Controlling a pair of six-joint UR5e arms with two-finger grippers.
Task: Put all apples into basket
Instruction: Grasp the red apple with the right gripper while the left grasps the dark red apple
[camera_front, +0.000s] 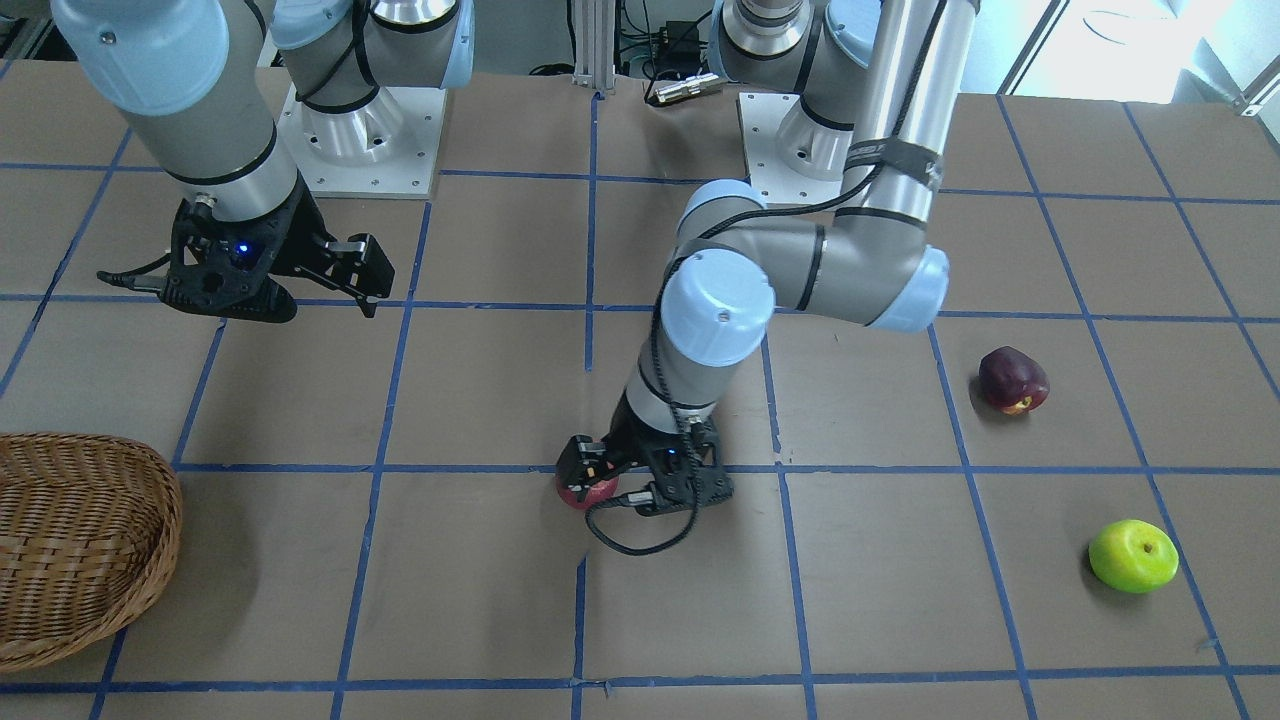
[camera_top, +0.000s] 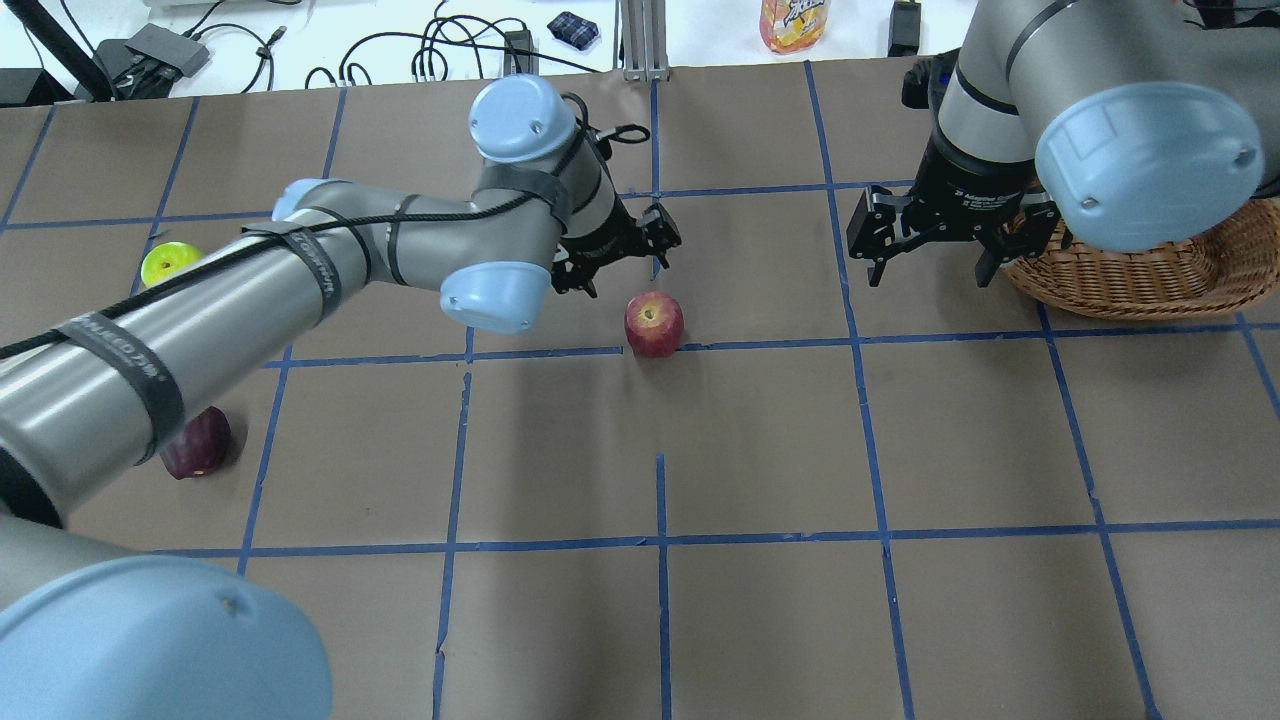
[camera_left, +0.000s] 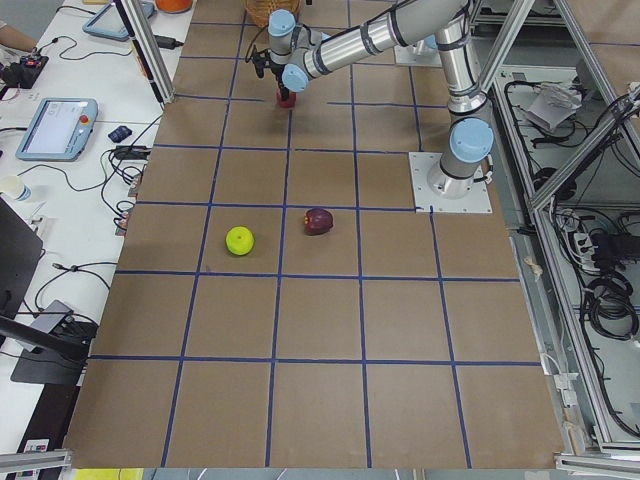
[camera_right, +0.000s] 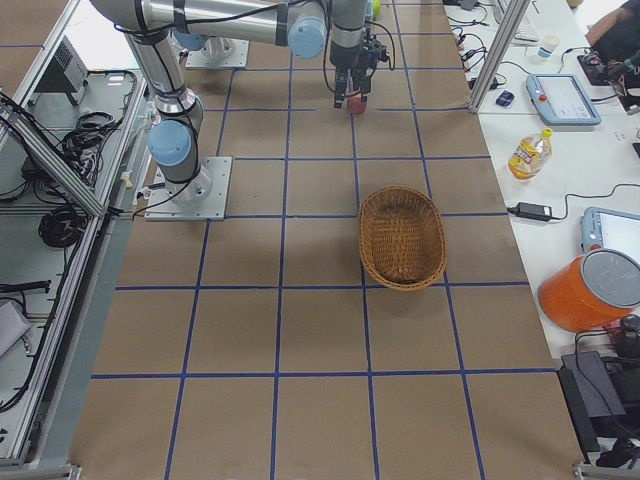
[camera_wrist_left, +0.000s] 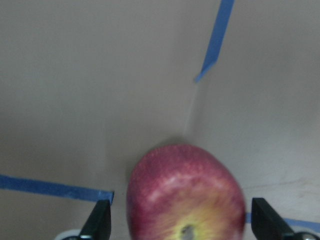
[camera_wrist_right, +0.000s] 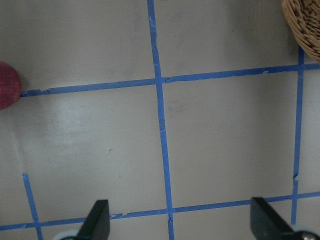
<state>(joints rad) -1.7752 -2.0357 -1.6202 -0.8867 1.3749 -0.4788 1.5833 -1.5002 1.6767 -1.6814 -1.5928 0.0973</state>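
The left gripper (camera_top: 622, 258) is spread wide and holds nothing. In its wrist view the red apple (camera_wrist_left: 185, 192) sits low in the frame between the two fingertips (camera_wrist_left: 100, 222), with a gap on each side. A good grasp means coming straight down until the fingers flank the apple's widest part, staying centred, then closing gently so it doesn't roll.

The basket (camera_right: 402, 240), centre of the right-side view, shows nothing inside. The right gripper (camera_top: 928, 270), wide open and empty, hangs just beside it at the overhead's upper right. The maroon apple (camera_front: 1013, 380) and green apple (camera_front: 1133, 555) lie on the table (camera_front: 480, 590), far right in the front view.
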